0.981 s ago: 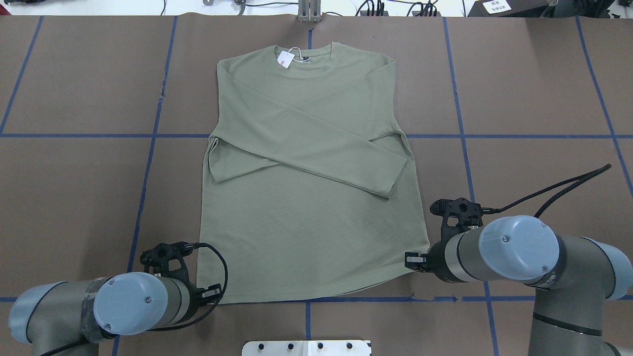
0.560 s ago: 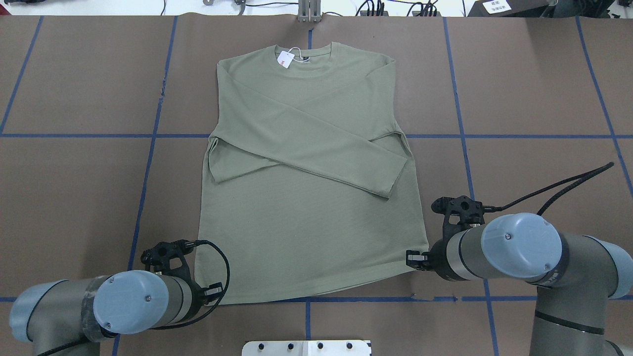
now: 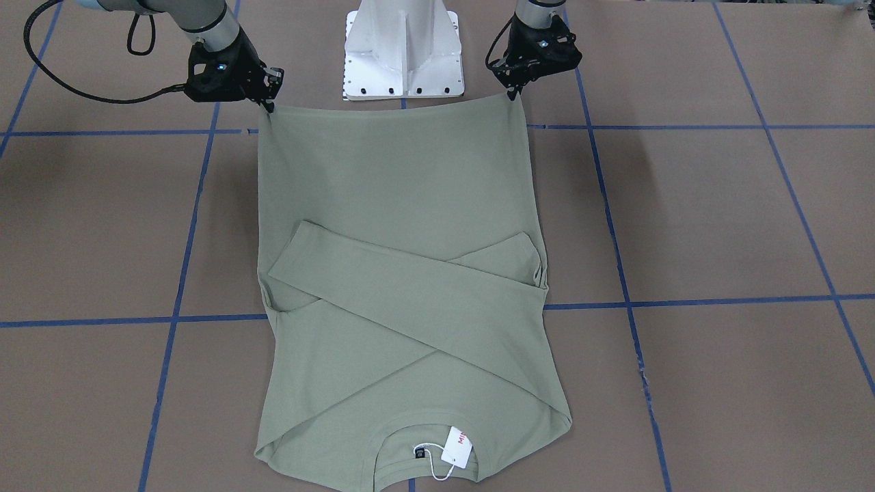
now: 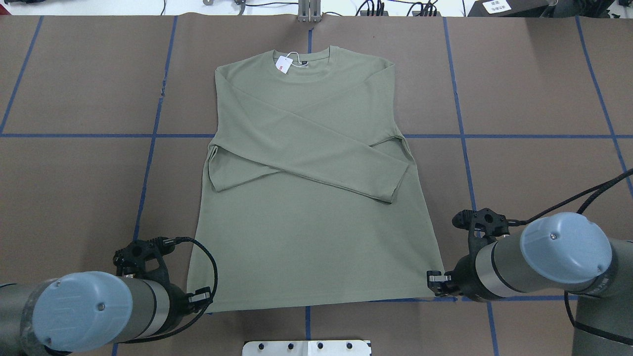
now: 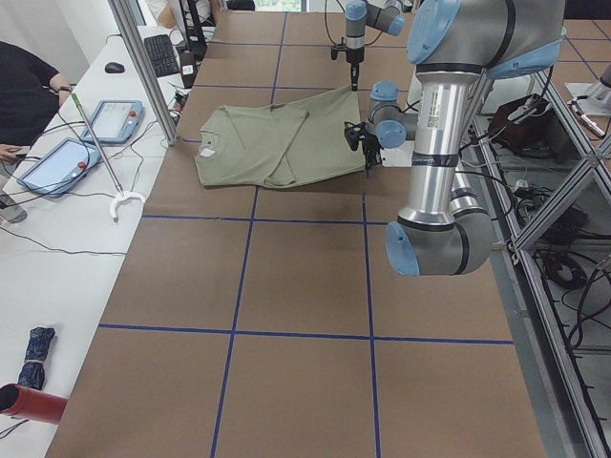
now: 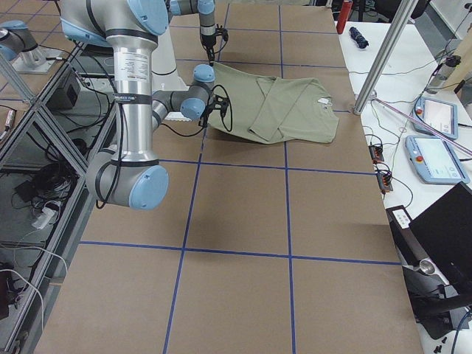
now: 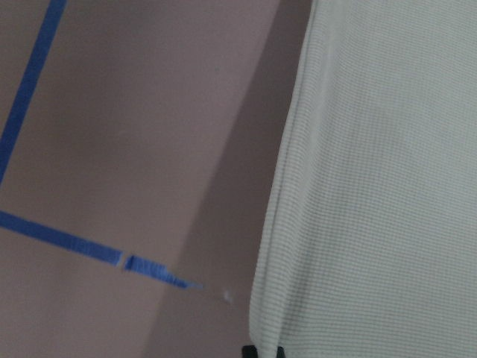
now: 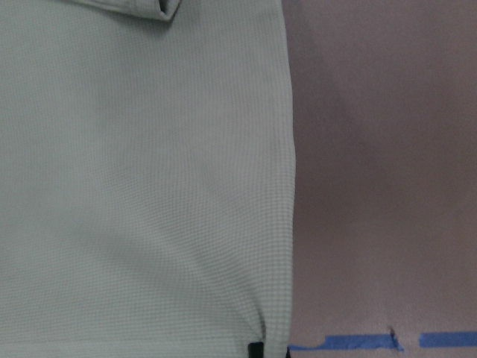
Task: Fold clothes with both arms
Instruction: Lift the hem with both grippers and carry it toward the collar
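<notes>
The sage-green long-sleeved shirt (image 4: 311, 232) lies face up on the brown table with both sleeves crossed over its chest. Its white hang tag (image 4: 283, 64) sits at the collar on the far side. My left gripper (image 4: 200, 298) is shut on the near left hem corner, and my right gripper (image 4: 434, 284) is shut on the near right one. In the front-facing view the hem runs taut and raised between the left gripper (image 3: 514, 92) and the right gripper (image 3: 268, 106). Each wrist view shows shirt fabric (image 7: 373, 186) (image 8: 141, 186) beside a dark fingertip (image 7: 261, 350) (image 8: 255, 349).
The white pedestal base (image 3: 403, 48) stands just behind the hem. Blue tape lines (image 4: 148, 163) grid the brown table cover. A side table (image 5: 57, 219) with tablets, cables and a seated person runs along the far edge, and a metal post (image 5: 143, 67) rises near the collar.
Both grippers have risen with the hem corners, and the right one has also drawn back toward the robot base and slightly outward. The hem now looks straight and taut, and the collar has slid a little toward the robot.
</notes>
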You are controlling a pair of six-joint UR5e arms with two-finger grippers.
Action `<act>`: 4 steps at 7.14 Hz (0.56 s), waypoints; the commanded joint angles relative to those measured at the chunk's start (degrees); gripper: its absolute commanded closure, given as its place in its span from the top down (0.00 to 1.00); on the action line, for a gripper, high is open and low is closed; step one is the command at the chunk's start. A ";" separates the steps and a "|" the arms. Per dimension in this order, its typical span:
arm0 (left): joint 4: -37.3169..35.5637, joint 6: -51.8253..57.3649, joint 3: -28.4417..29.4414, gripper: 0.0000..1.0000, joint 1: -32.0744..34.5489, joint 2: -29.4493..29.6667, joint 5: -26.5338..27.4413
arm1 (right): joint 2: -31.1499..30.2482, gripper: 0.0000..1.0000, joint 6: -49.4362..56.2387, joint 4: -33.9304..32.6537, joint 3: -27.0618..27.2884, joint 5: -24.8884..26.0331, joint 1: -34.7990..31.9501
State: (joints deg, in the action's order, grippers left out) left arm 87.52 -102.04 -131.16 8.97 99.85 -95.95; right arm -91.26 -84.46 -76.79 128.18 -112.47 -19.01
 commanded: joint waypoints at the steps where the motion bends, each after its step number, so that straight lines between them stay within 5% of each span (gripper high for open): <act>1: -6.64 -0.09 -8.37 0.00 -4.20 0.08 -2.66 | -4.79 0.00 -0.01 -0.03 5.56 -7.90 0.81; 4: -7.19 0.43 -8.41 0.00 -3.26 1.83 -2.92 | -3.42 0.00 0.34 0.06 6.30 -8.82 -4.15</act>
State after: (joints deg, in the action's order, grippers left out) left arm 80.56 -101.97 -139.77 5.08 100.53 -98.77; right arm -95.74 -84.39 -76.80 134.70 -121.18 -19.80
